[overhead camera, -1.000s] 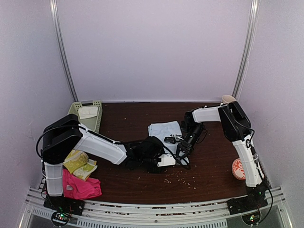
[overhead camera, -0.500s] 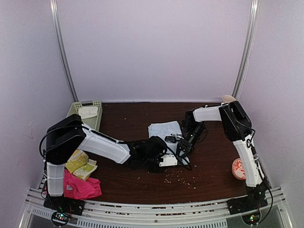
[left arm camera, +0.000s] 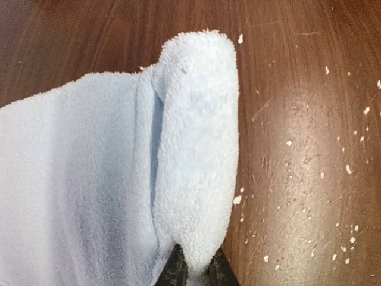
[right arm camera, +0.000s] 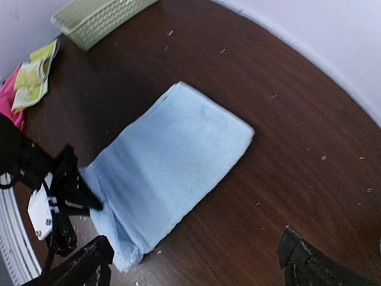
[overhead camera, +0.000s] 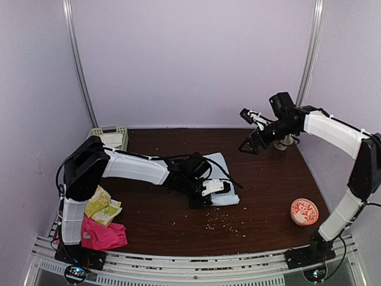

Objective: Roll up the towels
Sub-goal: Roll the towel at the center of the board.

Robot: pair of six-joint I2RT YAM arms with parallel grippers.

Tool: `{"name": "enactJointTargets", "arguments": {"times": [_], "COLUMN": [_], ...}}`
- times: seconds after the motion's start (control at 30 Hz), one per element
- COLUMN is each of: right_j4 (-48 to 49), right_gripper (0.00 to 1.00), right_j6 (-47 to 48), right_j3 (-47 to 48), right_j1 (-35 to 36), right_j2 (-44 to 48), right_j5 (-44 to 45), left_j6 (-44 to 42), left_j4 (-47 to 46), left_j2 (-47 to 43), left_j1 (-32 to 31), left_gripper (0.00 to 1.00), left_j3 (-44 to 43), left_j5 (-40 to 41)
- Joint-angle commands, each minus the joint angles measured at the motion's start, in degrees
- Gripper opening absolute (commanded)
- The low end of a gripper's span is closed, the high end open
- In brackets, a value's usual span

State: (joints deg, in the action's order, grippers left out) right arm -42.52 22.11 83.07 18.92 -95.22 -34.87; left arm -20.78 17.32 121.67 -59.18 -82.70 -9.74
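**Blue towel: first turn started, left pinching, right clear**

The left end effector (left arm camera: 195, 273) is nipped nearly shut on the doubled-over edge of the blue towel (right arm camera: 172, 161). The fold stands up as a fat lip right ahead of its tips. The rest of the cloth lies flat, ahead and off to its left. On its right there's only bare surface (left arm camera: 297, 149) w/ crumbs (left arm camera: 237, 199).

The right end effector (right arm camera: 196, 250) is spread wide w/ nothing in it. It hangs high, and the towel is well below and in front of it.

As I see it, the roll has barely begun. To do it well:
- keep the pinch firm
- stay low
- tuck the lip tight before pushing on, or the core goes loose
- one grip at one corner will prob. skew the roll, so bring the right down on the far end of the same fold & move both together
- watch the side edges stay square
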Motion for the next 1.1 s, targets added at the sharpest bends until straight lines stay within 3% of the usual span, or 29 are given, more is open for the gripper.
{"name": "enactJointTargets", "arguments": {"times": [0.0,0.07,0.17,0.23,0.33,0.43,0.53,0.83,1.07], "right_j4": [25.3,21.0,10.9,7.9,3.0,1.1,5.5,11.8,16.4], "right_gripper": [1.0,0.95,0.71,0.54,0.44,0.45,0.5,0.53,0.53], "right_j6": [-12.4,-10.3,2.2,8.2,17.8,24.5,24.5,22.7,22.3], "right_j3": [-10.5,-8.9,-7.9,-12.3,-19.3,-25.5,-29.0,-24.5,-25.1], "right_j1": [-5.4,-8.1,-8.9,-8.8,-7.6,-3.2,4.2,18.7,23.1], "right_j2": [4.5,3.8,3.9,6.1,9.7,12.6,14.2,4.3,-0.5], "right_j5": [8.1,0.8,-6.4,-7.0,-5.9,-2.9,1.5,6.0,7.0], "left_j6": [7.4,10.3,13.4,15.3,19.7,23.1,25.4,27.1,29.3], "left_j4": [14.7,18.2,22.7,23.9,24.7,24.7,24.7,24.7,20.5], "left_j2": [7.3,10.6,14.8,16.3,17.8,18.8,19.4,19.7,18.9], "left_j1": [3.9,6.3,8.5,9.4,10.3,10.8,11.1,12.3,12.7], "left_gripper": [0.11,0.11,0.11,0.11,0.11,0.11,0.1,0.08,0.09], "left_j3": [-5.9,-9.8,-14.7,-16.3,-18.4,-19.7,-20.4,-19.5,-17.5], "left_j5": [-17.2,-24.5,-31.3,-34.2,-40.4,-45.6,-47.3,-46.2,-45.5]}}
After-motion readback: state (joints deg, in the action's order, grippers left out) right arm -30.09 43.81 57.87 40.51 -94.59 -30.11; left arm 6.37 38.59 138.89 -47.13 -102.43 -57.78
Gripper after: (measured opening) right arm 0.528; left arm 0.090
